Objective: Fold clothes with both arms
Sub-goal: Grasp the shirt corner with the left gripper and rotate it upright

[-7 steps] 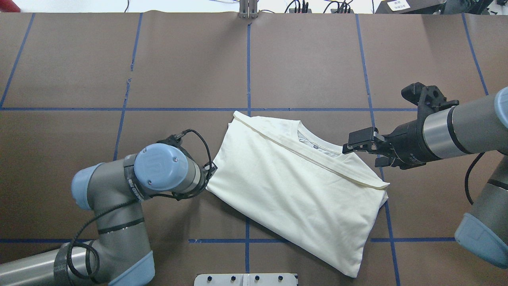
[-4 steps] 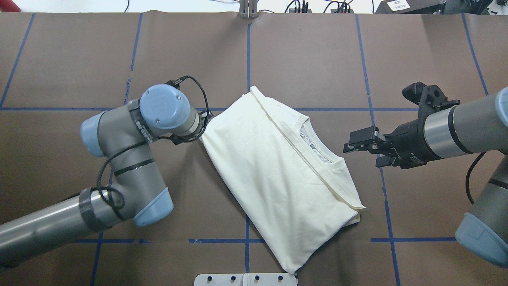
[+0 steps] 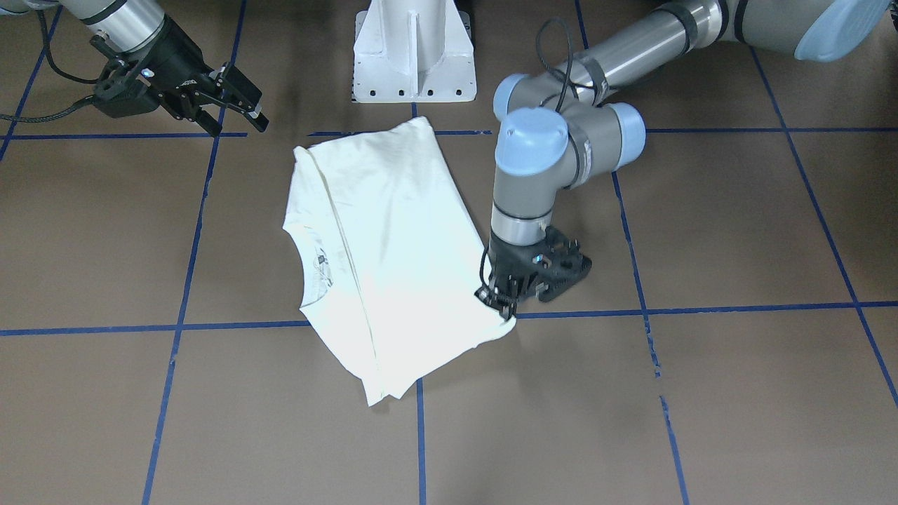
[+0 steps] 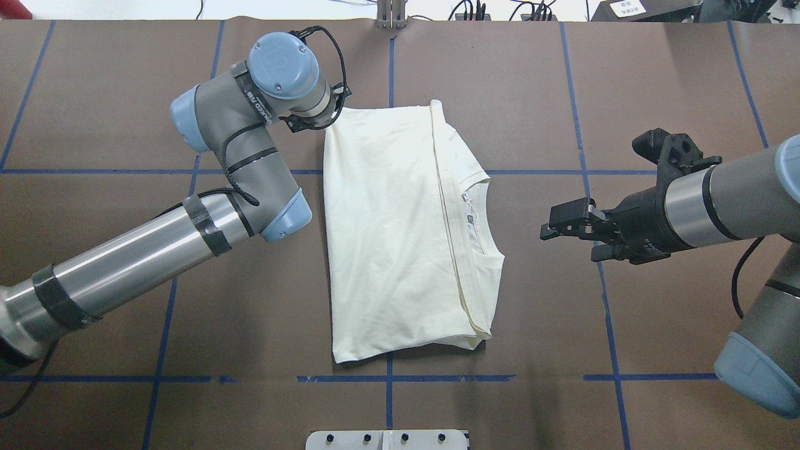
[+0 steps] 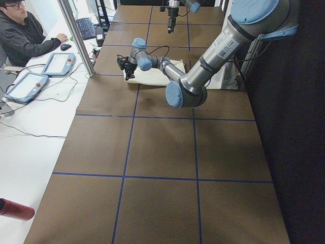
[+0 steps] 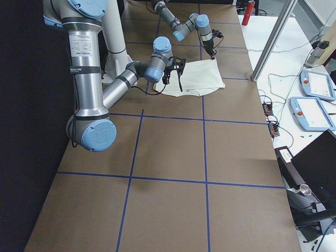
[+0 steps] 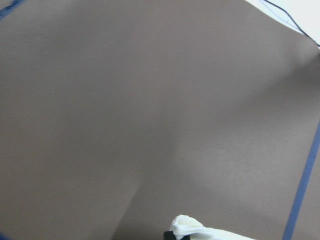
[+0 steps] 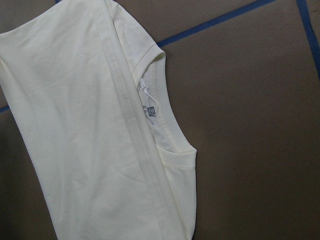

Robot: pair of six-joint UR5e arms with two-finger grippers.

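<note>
The clothes are one cream shirt (image 4: 387, 237), folded into a long rectangle with the plain back up, flat on the brown table. Its neckline (image 4: 480, 219) with a small label faces my right gripper. My left gripper (image 3: 501, 305) is shut on the shirt's far left corner, mostly hidden under its wrist in the overhead view (image 4: 334, 119). The left wrist view shows a pinch of cream cloth (image 7: 192, 229) at its bottom edge. My right gripper (image 4: 551, 229) hangs open and holds nothing, a short way to the right of the neckline. The right wrist view shows shirt (image 8: 75, 125) and collar (image 8: 162, 130).
Blue tape lines (image 4: 390, 62) grid the brown table cover. The white pedestal base (image 3: 414, 49) stands at the robot's side of the table. A person (image 5: 25, 35) sits at a white desk with pendants (image 5: 58, 63) beyond the far edge. A red bottle (image 5: 15, 209) lies there too.
My left gripper has swung far away from the robot, dragging the shirt's corner. The shirt has turned from a slant to lie lengthwise. The right gripper has hardly moved.
</note>
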